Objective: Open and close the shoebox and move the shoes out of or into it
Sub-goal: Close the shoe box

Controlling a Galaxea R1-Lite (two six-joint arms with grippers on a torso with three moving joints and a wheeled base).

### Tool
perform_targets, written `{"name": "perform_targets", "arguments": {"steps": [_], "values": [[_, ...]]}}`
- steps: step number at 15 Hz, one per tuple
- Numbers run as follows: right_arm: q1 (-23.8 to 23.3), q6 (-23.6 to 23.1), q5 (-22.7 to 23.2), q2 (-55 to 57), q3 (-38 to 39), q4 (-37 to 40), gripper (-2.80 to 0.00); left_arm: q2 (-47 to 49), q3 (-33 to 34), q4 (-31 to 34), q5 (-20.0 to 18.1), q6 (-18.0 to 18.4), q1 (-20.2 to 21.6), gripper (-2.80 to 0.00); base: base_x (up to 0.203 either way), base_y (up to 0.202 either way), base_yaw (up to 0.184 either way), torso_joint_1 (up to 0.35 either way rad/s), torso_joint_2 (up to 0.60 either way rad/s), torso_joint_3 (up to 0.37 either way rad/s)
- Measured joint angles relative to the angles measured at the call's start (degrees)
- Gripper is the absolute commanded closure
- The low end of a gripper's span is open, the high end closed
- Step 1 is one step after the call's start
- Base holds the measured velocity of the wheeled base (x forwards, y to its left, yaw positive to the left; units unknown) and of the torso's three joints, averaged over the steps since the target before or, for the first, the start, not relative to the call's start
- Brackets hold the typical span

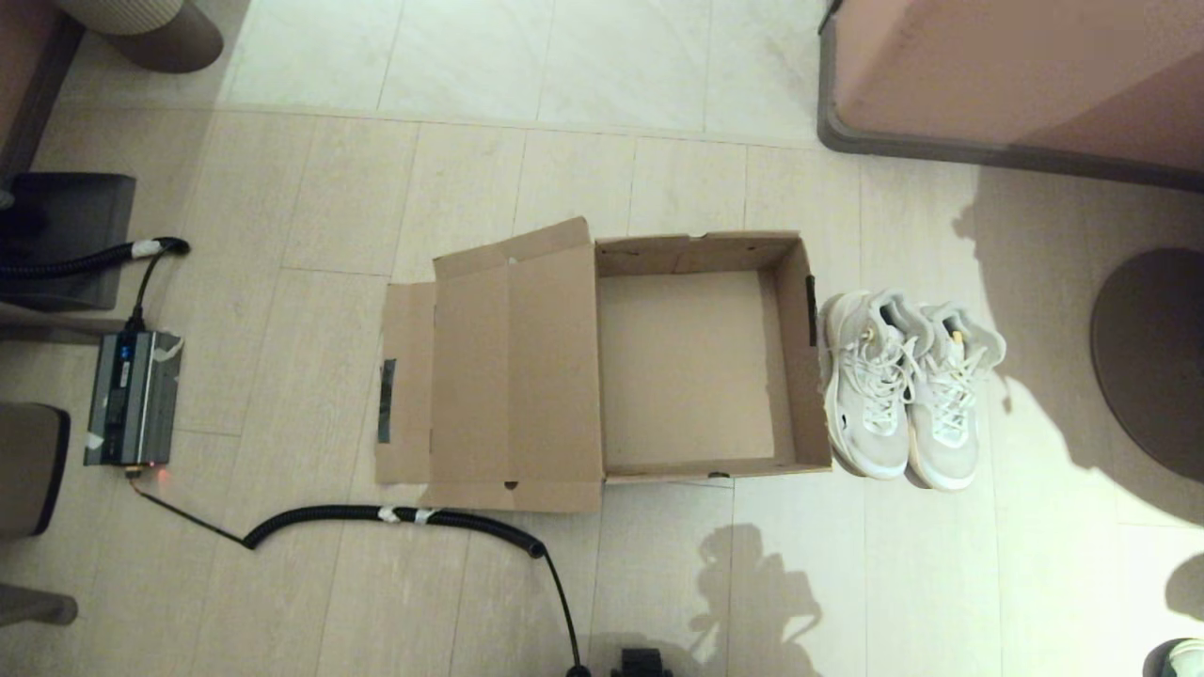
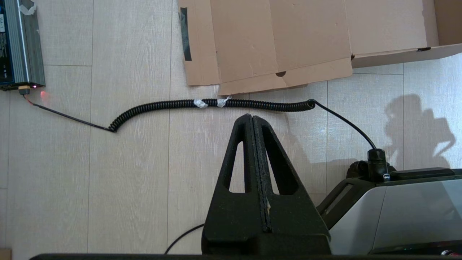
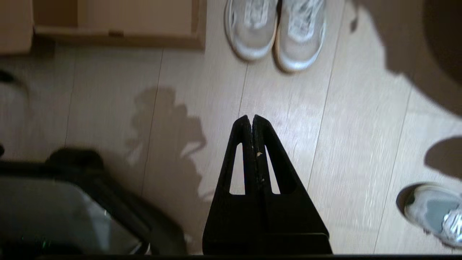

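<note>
The brown cardboard shoebox (image 1: 795, 376) stands open and empty on the floor, its lid (image 1: 513, 376) folded flat to the left with a dark tape strip on the outer flap. Both white sneakers (image 1: 908, 390) stand side by side on the floor, right against the box's right wall, toes towards me. Neither arm shows in the head view. My left gripper (image 2: 252, 116) is shut and empty above the floor, short of the lid (image 2: 281, 36). My right gripper (image 3: 251, 116) is shut and empty too, above bare floor short of the sneakers (image 3: 274, 32) and the box corner (image 3: 119, 38).
A black coiled cable (image 1: 404, 517) runs along the floor just in front of the lid, from a grey power unit (image 1: 132, 400) at the left. Pink furniture (image 1: 1016, 85) stands at the back right, with a round dark base (image 1: 1152, 362) at the right. Another shoe (image 3: 433, 213) lies near the right arm.
</note>
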Motion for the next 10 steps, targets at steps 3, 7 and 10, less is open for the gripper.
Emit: {"name": "perform_targets", "arguments": {"steps": [3,7,10], "values": [[-0.8,3.3,-1.0,-4.8,0.0,-1.1,0.0,0.0,0.0,0.0,0.0,0.0,0.0,0.0,0.0,0.0,0.0,0.0,0.0,0.0],[-0.9,5.2,-1.1,-6.5,0.0,-1.3,0.0,0.0,0.0,0.0,0.0,0.0,0.0,0.0,0.0,0.0,0.0,0.0,0.0,0.0],[-0.9,5.8,-1.1,-6.7,0.0,-1.4,0.0,0.0,0.0,0.0,-0.1,0.3,0.0,0.0,0.0,0.0,0.0,0.0,0.0,0.0]]}}
